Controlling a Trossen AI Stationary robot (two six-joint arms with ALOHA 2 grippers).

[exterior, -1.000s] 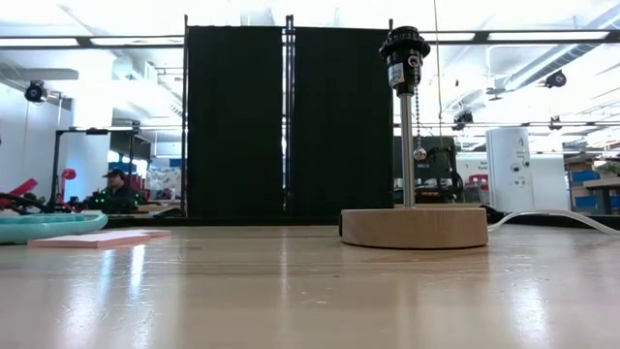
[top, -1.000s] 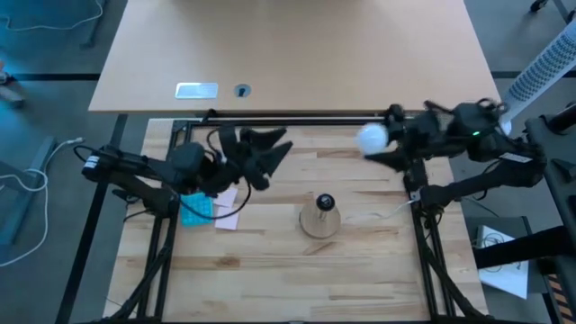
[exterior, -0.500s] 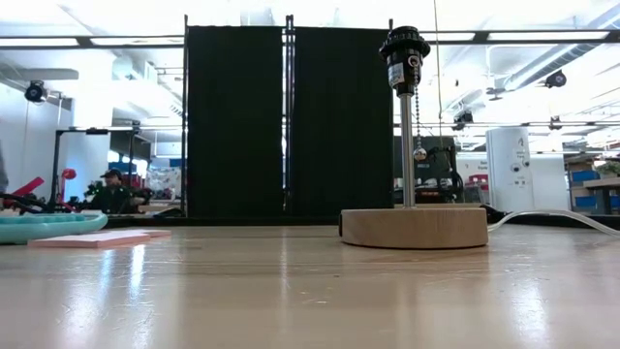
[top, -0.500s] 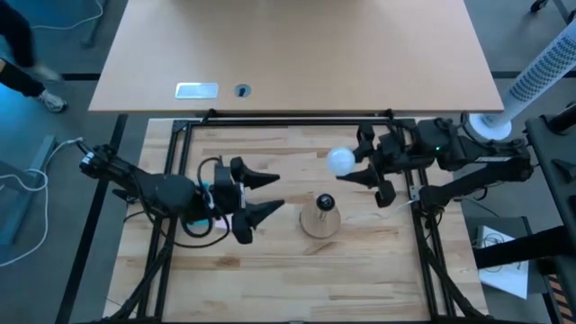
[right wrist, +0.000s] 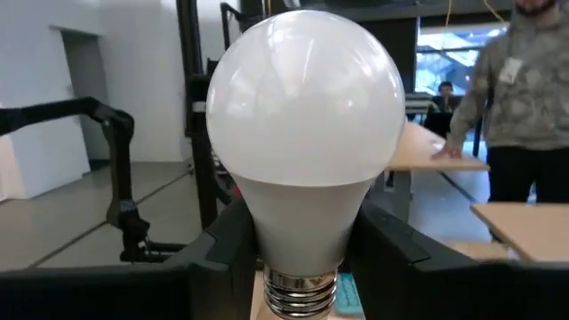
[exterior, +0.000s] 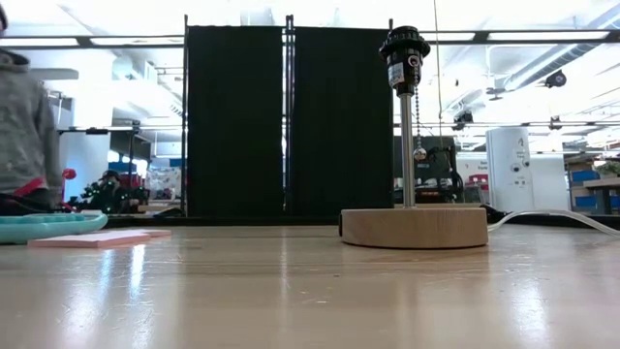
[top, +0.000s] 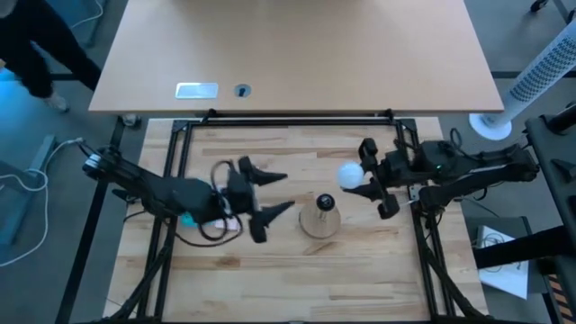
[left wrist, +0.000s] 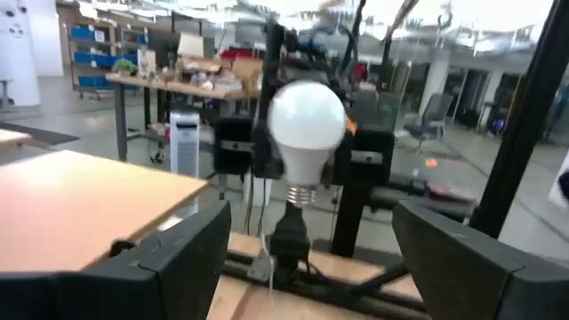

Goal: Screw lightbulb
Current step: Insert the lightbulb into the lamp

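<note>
Our right gripper (top: 371, 186) clamps the lightbulb (top: 349, 175) near the lamp socket (top: 325, 203), ready to screw in; our left gripper (top: 268, 193) waits open beside it.

Wooden table (top: 360, 261) carries lamp base (top: 319, 220) (round wood), pink paper (exterior: 92, 238), teal plate (exterior: 48, 226)

The lightbulb (top: 350, 174), white and pear-shaped with a ribbed grey screw base, is held upright above the table, right of centre.
</note>
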